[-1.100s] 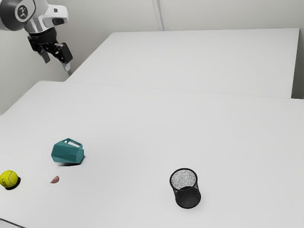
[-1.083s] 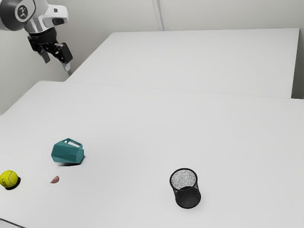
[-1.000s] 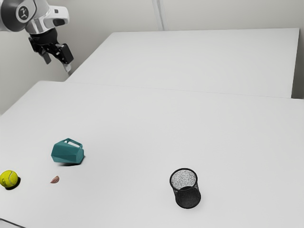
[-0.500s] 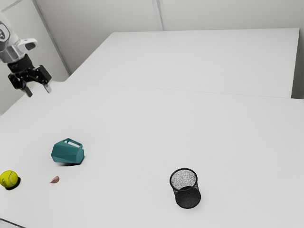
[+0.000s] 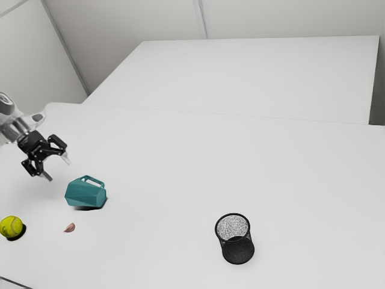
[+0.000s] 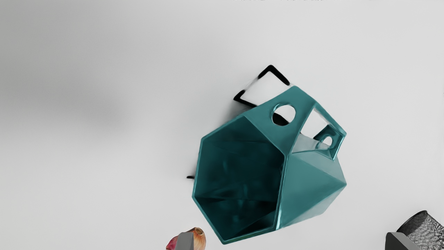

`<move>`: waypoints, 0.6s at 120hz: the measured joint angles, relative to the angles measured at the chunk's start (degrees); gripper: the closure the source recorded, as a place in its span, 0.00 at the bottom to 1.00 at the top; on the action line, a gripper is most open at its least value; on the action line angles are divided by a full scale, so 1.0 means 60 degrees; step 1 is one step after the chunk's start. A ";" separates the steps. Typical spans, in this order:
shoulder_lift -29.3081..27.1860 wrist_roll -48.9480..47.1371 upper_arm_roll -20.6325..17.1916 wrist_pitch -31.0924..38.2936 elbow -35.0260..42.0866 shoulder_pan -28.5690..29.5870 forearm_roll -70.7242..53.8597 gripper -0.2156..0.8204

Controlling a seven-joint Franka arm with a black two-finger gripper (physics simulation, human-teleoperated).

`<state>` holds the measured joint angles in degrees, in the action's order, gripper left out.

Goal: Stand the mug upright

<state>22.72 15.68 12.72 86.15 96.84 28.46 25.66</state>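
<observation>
The faceted teal mug (image 5: pixel 85 193) lies on its side, handle attached, near the tennis ball (image 5: pixel 11 227).

Logged teal on the faceted mug (image 6: pixel 312 187), darkening to near-black teal inside. Near the mug: orange-tan on the onion (image 6: pixel 200 239), with a brown stem end and a pink-red side. To the exterior view's left of the mug: yellow-green on the tennis ball (image 5: pixel 11 226), with a pale curved seam line. Well to the mug's other side: black mesh pattern on the pencil cup (image 5: pixel 238 248). Beneath the mug: plain white on the table (image 5: pixel 162 168). Above the mug: black on the gripper (image 5: pixel 58 169), gray at the tips.
</observation>
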 joint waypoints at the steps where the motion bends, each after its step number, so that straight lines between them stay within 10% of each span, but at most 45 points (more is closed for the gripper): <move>1: 0.0045 0.0007 0.0015 -0.0008 -0.0001 0.0001 0.0048 0.21; 72: 0.1112 0.0309 0.0070 -0.0697 0.0915 0.0081 0.2689 0.30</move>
<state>29.39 17.53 13.14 81.96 102.33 28.95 41.79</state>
